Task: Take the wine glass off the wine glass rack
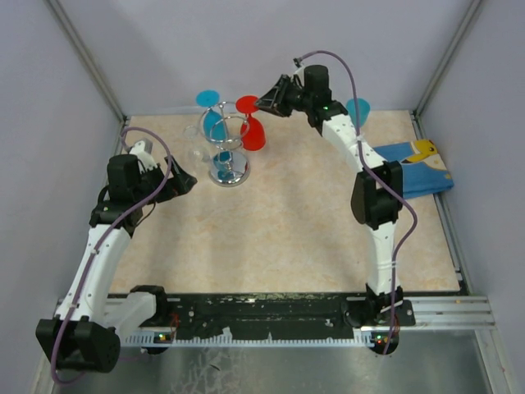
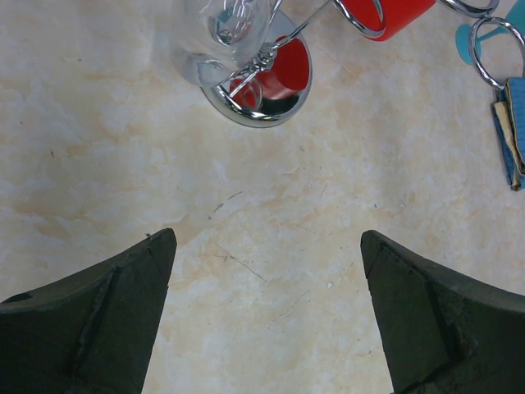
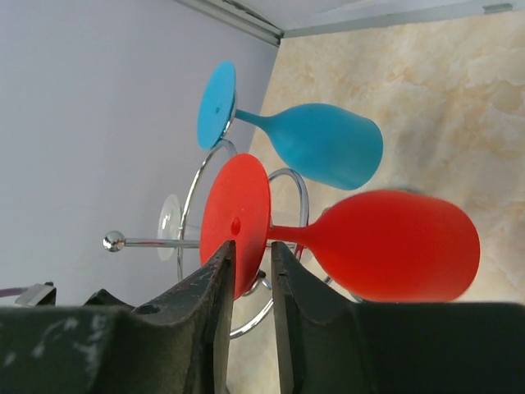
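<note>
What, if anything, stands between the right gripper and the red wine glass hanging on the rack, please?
Nothing visible does. The right gripper already has its fingers on either side of the lower rim of the red wine glass foot. The blue wine glass hangs close beside it on the wine glass rack, clear of the fingers.

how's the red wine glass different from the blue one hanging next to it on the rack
Colour: the red wine glass is red, the blue wine glass blue. Contact: the red wine glass has its foot between the fingers of the right hand; the blue wine glass has nothing at its foot. Shared: same stemmed shape, both opaque, both hung by the foot from the wine glass rack.
</note>
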